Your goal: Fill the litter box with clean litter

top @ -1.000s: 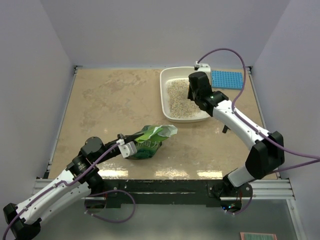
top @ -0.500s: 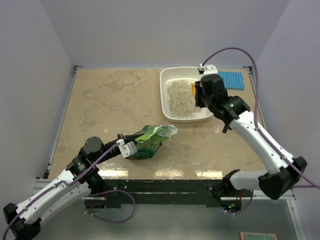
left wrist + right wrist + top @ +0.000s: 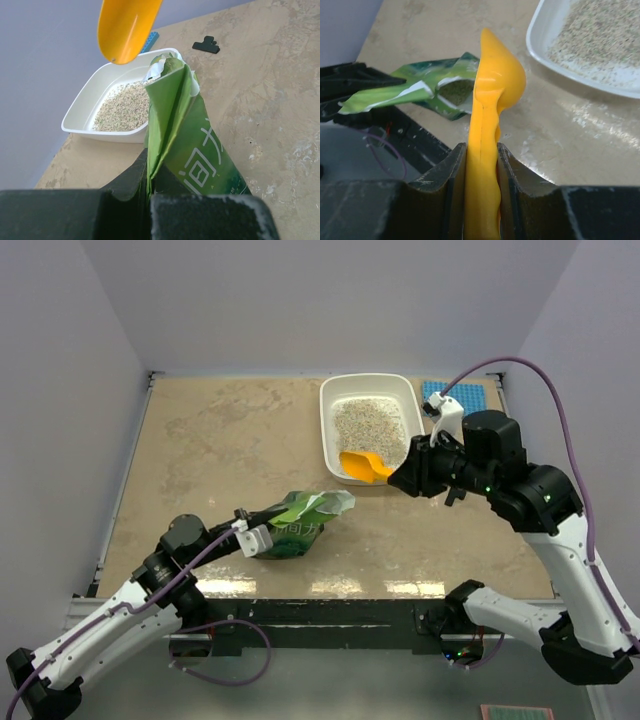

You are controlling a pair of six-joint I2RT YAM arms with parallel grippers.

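The white litter box (image 3: 325, 430) sits at the back right of the table with beige-grey litter (image 3: 368, 425) spread inside; it also shows in the left wrist view (image 3: 82, 112) and the right wrist view (image 3: 537, 47). My right gripper (image 3: 403, 478) is shut on the handle of an orange-yellow scoop (image 3: 364, 465), held in the air over the box's near rim; the scoop bowl (image 3: 497, 75) looks empty. My left gripper (image 3: 252, 537) is shut on the edge of a crinkly green litter bag (image 3: 300, 517), whose open mouth (image 3: 456, 92) faces the box.
A small blue studded mat (image 3: 462, 395) lies right of the box. A black binder clip (image 3: 205, 46) lies on the table beyond the bag. Grey walls close in the table on three sides.
My right arm has swung back out of the litter box toward the near side, and the scoop now hangs over the box's front rim, turned toward the bag. The left arm and bag have not moved.
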